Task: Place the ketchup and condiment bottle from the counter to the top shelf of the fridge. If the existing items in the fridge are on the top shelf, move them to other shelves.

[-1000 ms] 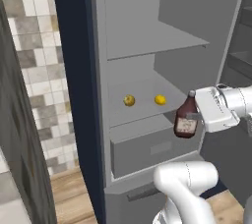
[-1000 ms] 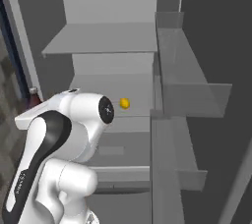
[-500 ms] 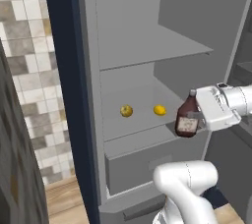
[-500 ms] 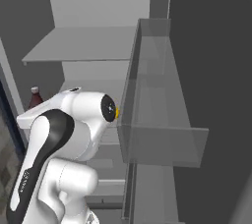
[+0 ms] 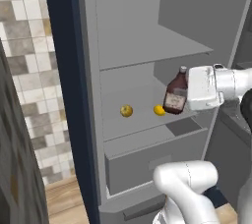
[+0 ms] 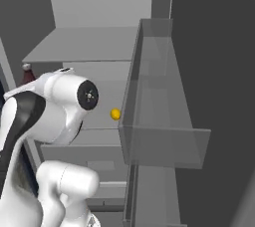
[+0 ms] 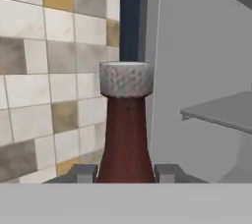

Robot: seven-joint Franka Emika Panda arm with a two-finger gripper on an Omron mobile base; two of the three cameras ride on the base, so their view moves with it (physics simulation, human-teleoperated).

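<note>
Gripper (image 7: pixel 125 173) clamped on the ketchup bottle (image 5: pixel 175 93), held at right of frame beside the fruit shelf (image 5: pixel 147 120); it should rise clear above the top shelf (image 5: pixel 147 51) edge before reaching inward.

My dark red ketchup bottle (image 5: pixel 176 96) has a grey cap. It hangs tilted before the fridge's (image 5: pixel 147 36) lower shelf.

Arm reaches sideways, end effector (image 7: pixel 126 171) clamped shut.
</note>
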